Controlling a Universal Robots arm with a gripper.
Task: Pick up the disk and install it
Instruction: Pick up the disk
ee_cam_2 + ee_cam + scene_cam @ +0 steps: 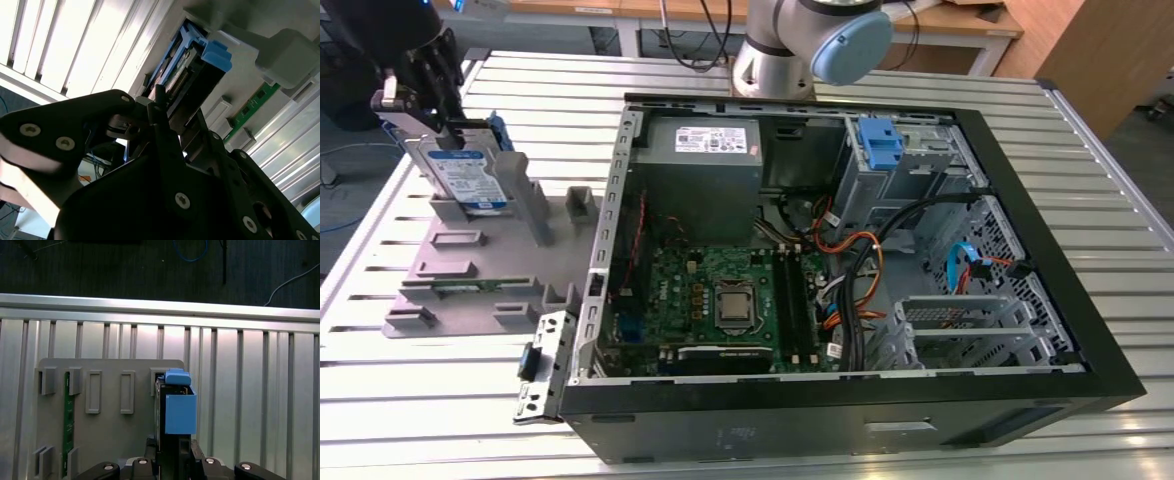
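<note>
Grip: pincer [432, 118] clamped on disk [464, 172] upper end; disk standing on edge at grey rack [480, 272]

disk [179, 412] wears smooth blue plastic; grey fixture [107, 440] seemingly matt plastic; table [250, 390] shiny ribbed metal.

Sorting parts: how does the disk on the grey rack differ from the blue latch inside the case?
The disk is silver with a label; the latch is bare blue plastic. The disk stands outside the case with the pincer at it; the latch sits inside, untouched. Both show blue plastic.
</note>
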